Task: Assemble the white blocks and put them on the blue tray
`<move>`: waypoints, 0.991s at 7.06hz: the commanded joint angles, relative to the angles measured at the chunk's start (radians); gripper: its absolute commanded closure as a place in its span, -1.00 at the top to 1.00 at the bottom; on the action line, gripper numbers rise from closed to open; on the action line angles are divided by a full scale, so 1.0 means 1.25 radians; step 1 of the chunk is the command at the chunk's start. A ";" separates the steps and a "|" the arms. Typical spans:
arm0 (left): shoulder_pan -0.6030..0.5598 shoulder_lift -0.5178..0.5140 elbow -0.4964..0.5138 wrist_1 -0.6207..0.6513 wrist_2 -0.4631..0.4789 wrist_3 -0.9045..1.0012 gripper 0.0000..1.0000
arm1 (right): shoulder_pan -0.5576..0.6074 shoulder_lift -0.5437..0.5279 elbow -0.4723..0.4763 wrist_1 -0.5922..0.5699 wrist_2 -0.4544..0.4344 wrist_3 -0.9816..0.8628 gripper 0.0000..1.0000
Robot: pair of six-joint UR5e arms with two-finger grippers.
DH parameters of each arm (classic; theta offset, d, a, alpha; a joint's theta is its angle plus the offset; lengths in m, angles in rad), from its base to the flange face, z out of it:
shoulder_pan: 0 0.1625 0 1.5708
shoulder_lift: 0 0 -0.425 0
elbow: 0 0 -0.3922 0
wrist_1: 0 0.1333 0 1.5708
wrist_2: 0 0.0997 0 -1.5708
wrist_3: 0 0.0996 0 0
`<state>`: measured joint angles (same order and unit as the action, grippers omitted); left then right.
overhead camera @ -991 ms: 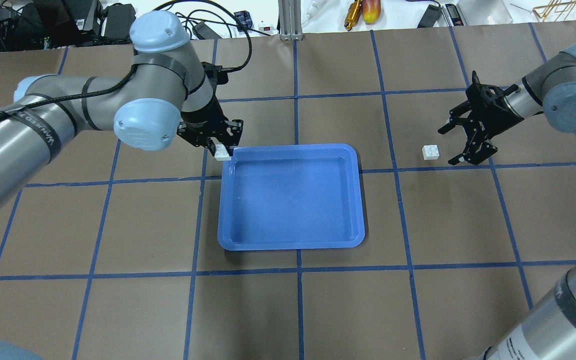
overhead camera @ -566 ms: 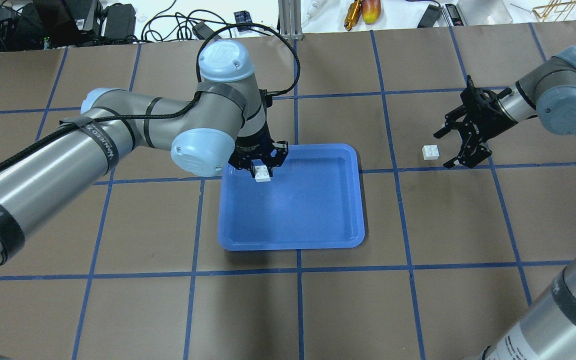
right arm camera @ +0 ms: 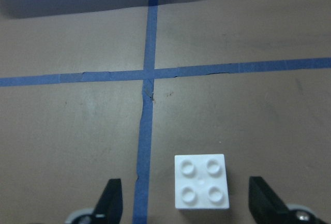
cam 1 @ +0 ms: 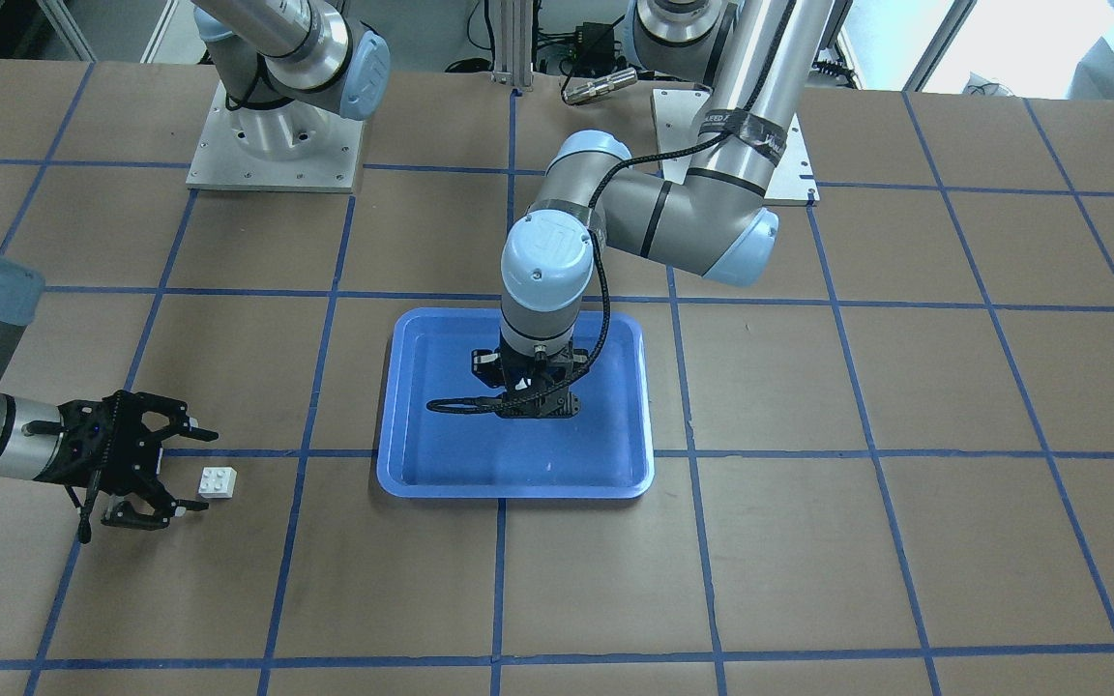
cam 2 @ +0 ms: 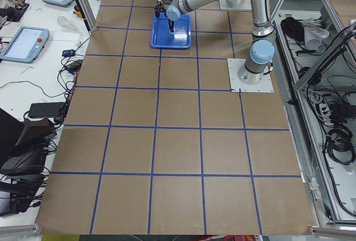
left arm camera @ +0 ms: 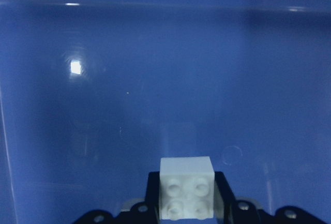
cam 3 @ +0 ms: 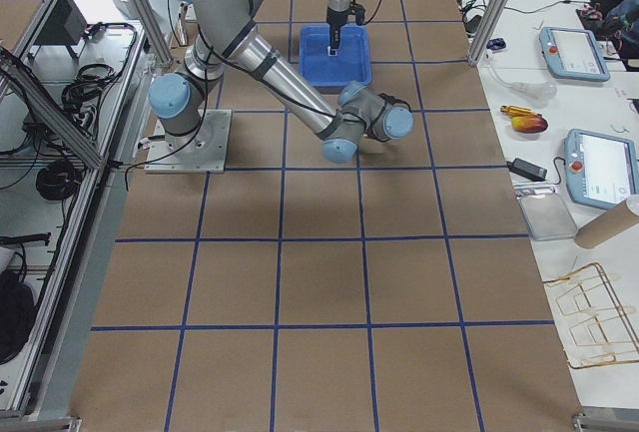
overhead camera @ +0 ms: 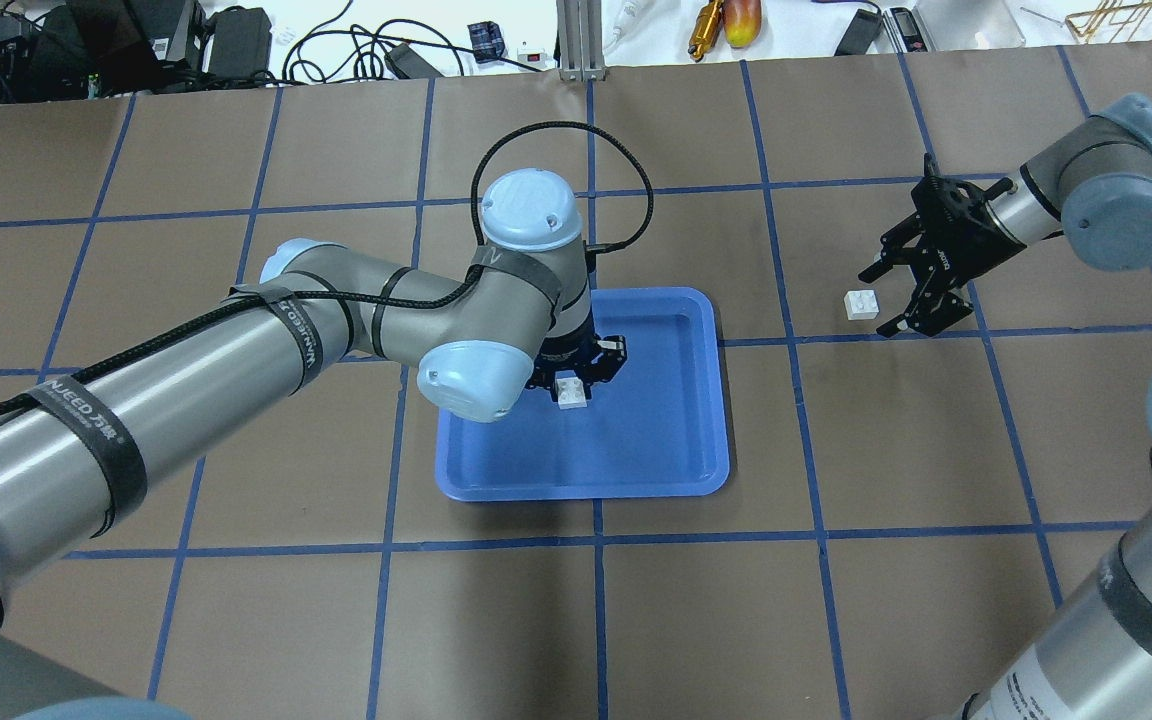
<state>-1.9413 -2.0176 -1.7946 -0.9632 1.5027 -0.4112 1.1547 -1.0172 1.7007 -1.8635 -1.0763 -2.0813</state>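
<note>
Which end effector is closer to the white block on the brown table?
Right. The right end effector brackets that block; the left end effector is over the blue tray, holding another block.

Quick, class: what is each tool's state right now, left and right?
Left tool: closed, holding a white block.
Right tool: open, holding nothing.

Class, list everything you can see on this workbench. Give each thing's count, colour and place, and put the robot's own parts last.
white blocks: two, white; one held over the blue tray, one lying on the table towards the robot's right of the tray.
blue tray: one, blue, mid-table.
table: one, brown, with a grid of blue tape lines.
left gripper: one, black, over the tray, shut on a white block.
right gripper: one, black, open, low beside the loose block.
</note>
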 commanded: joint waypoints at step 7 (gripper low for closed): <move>0.020 0.014 0.025 0.007 0.005 0.029 0.77 | 0.014 0.006 -0.027 0.007 -0.072 0.005 -1.00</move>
<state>-1.9346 -2.0232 -1.7828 -0.9529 1.5052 -0.3984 1.1682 -1.0075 1.6805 -1.8606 -1.1500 -2.0766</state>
